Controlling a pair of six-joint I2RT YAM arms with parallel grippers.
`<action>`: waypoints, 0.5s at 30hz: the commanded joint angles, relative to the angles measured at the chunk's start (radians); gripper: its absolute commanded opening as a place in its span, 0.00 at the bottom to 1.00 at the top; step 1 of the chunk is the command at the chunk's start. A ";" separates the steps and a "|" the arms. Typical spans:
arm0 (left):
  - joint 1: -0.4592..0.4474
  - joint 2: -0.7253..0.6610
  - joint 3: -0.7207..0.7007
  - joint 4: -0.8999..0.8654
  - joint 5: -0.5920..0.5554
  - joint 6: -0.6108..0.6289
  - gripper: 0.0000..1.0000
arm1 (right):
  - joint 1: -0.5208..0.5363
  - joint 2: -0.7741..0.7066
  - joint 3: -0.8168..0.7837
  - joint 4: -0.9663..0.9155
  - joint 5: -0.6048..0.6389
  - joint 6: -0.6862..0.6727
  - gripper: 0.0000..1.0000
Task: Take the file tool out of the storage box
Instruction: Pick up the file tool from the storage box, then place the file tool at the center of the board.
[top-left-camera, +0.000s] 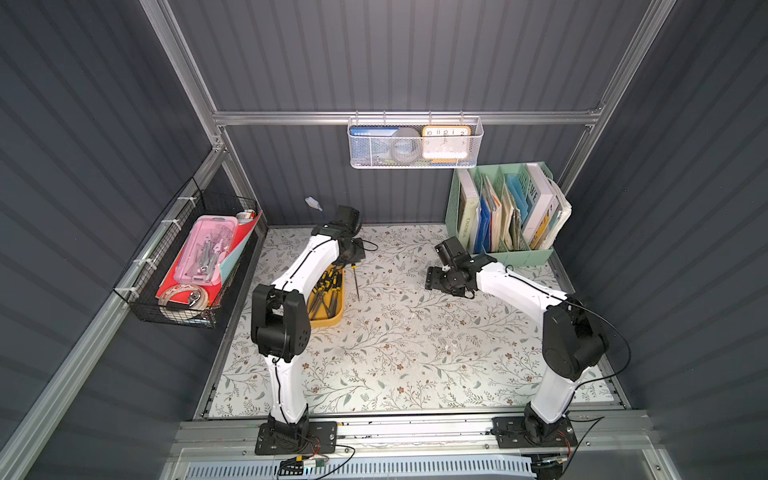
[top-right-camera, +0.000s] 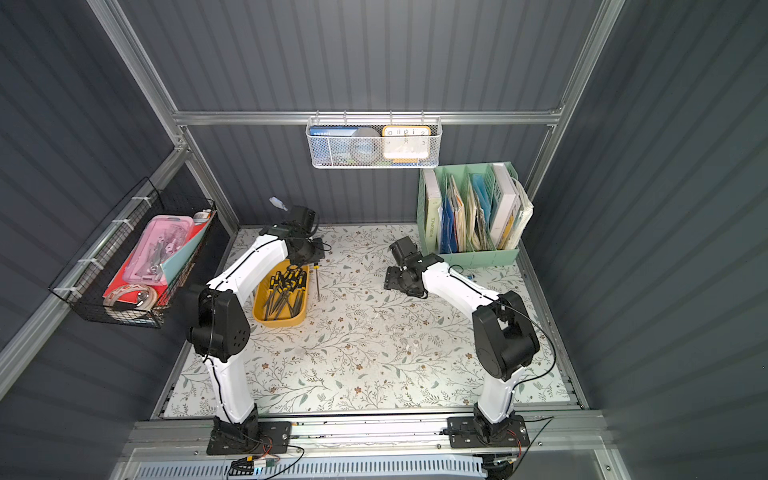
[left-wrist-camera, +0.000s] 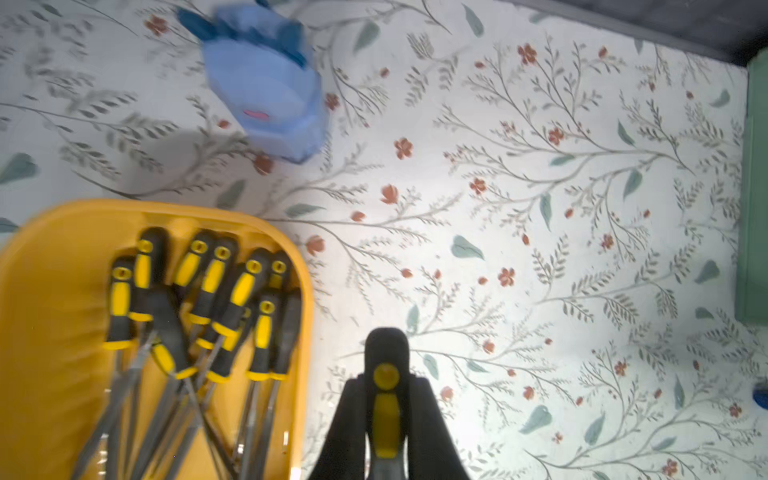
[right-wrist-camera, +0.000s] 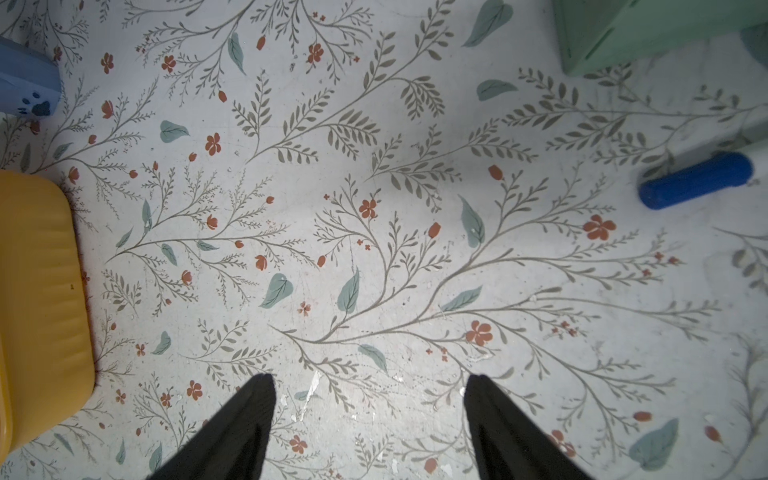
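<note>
Left wrist: my left gripper (left-wrist-camera: 386, 384) pinches file (left-wrist-camera: 386, 345) handle beside box (left-wrist-camera: 124, 204); file cd pivot, slip. Right gripper (right-wrist-camera: 370, 388) spread wide, empty.

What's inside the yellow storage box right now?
A heap of black-and-yellow-handled files lies in the storage box. What lies under the heap is covered. One more file is outside it, clamped in the left gripper.

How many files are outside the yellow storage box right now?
1: the file, its handle clamped in the left gripper, beside the storage box. The left arm may hide more.
</note>
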 joint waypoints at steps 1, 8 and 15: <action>-0.010 0.015 -0.054 0.064 -0.010 -0.050 0.00 | -0.005 -0.027 -0.013 -0.006 0.013 0.005 0.77; -0.027 0.079 -0.124 0.123 -0.038 -0.069 0.00 | -0.009 -0.021 -0.013 -0.018 0.007 -0.008 0.78; -0.037 0.138 -0.147 0.148 -0.052 -0.070 0.00 | -0.018 -0.023 -0.028 -0.016 0.002 -0.011 0.77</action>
